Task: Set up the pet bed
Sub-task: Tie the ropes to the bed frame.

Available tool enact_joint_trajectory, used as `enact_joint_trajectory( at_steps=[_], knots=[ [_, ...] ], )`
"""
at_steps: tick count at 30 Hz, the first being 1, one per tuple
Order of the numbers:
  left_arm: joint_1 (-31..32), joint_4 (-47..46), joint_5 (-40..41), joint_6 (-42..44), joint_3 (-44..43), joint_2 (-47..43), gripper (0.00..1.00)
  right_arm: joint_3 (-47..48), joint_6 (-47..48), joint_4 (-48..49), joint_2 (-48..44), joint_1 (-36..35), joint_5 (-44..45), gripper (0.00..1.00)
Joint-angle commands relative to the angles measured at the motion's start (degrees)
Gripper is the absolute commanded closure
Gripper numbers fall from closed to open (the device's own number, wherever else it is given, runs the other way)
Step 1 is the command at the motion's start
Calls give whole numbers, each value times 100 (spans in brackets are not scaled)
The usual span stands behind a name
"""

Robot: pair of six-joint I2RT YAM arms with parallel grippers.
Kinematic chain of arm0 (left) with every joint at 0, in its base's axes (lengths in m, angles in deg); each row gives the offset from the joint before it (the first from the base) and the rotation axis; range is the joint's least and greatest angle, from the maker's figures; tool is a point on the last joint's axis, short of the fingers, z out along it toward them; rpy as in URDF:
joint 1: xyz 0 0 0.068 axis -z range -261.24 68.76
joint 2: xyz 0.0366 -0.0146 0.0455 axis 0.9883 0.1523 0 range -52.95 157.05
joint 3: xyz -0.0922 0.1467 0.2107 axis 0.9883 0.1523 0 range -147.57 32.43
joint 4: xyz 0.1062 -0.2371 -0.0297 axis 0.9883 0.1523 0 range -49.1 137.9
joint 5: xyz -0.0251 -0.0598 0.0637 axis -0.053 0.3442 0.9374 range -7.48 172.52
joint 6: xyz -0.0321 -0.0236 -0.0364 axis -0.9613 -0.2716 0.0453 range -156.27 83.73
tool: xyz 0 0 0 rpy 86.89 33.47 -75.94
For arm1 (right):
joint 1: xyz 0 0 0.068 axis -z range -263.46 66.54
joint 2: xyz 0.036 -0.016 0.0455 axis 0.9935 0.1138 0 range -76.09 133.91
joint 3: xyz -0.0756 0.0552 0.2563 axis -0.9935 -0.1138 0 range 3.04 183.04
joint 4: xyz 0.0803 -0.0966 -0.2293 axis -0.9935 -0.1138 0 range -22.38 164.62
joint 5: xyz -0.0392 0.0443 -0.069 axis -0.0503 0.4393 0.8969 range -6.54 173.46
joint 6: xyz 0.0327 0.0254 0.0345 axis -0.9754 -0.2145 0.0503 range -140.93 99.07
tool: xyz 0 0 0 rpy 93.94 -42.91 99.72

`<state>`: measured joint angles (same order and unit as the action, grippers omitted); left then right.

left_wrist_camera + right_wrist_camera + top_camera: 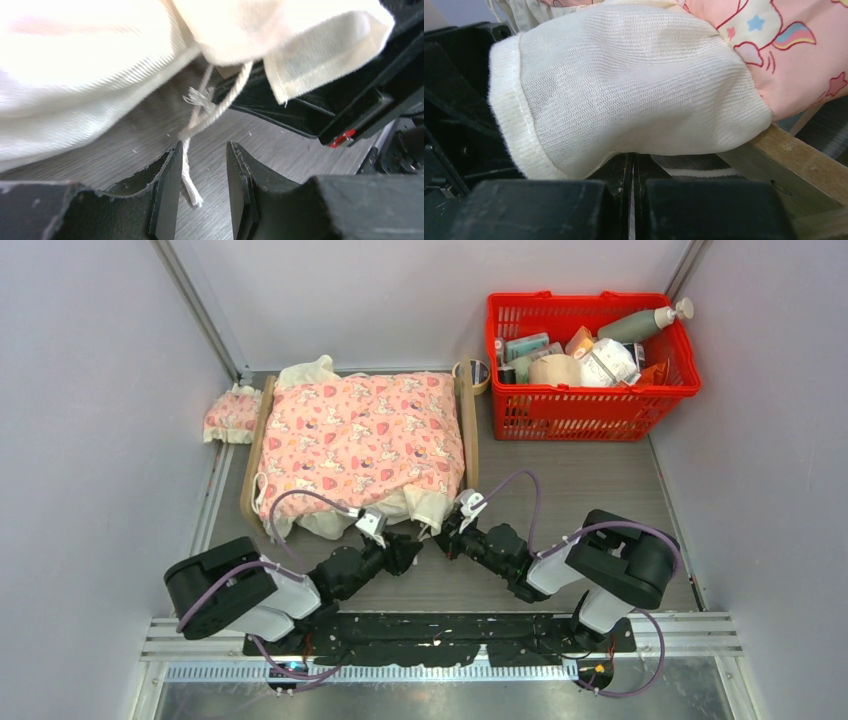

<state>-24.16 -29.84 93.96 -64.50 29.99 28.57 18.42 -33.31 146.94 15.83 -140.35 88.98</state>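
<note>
The pet bed (468, 430) stands at the back left of the table. Its light wooden side rails show, and the pink patterned blanket (360, 435) covers the rest. My two grippers meet at the blanket's near cream frill (425, 505). In the left wrist view my left gripper (202, 170) is open just over the tabletop. A loose white string (192, 185) hangs between its jaws, against the left finger (167, 190). My right gripper (631, 165) is shut, with the frill (624, 85) draped over its tips and a thin sliver pinched between them. The bed rail (804, 155) lies just right of it.
A small pink frilled pillow (232, 415) lies left of the bed by the wall. A red basket (590, 390) full of bottles and packets stands at the back right. A roll of tape (472, 373) sits between the basket and the bed. Grey walls close in on three sides.
</note>
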Motion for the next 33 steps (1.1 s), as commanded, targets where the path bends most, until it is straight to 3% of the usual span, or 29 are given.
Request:
enact_joint_trajectory(
  at_steps=[1, 4, 6, 14, 25, 33],
  knots=[
    [-13, 481, 881, -72, 74, -608, 59, 22, 177, 416, 81, 19, -123, 95],
    [-13, 974, 1139, 35, 29, -1039, 57, 33, 224, 415, 81, 31, -125, 95],
    [-76, 1776, 1305, -40, -185, -1377, 57, 48, 253, 382, 79, 45, -126, 95],
    [-644, 3604, 940, -716, -889, -1966, 55, 74, 347, 379, 51, 54, -199, 95],
    [-982, 3880, -196, -1534, -1427, -1537, 44, 11, 470, 541, 29, 54, -286, 95],
    [-1109, 2692, -818, -1602, -1120, -1068, 46, -127, 359, 991, 74, 54, -251, 95]
  ],
)
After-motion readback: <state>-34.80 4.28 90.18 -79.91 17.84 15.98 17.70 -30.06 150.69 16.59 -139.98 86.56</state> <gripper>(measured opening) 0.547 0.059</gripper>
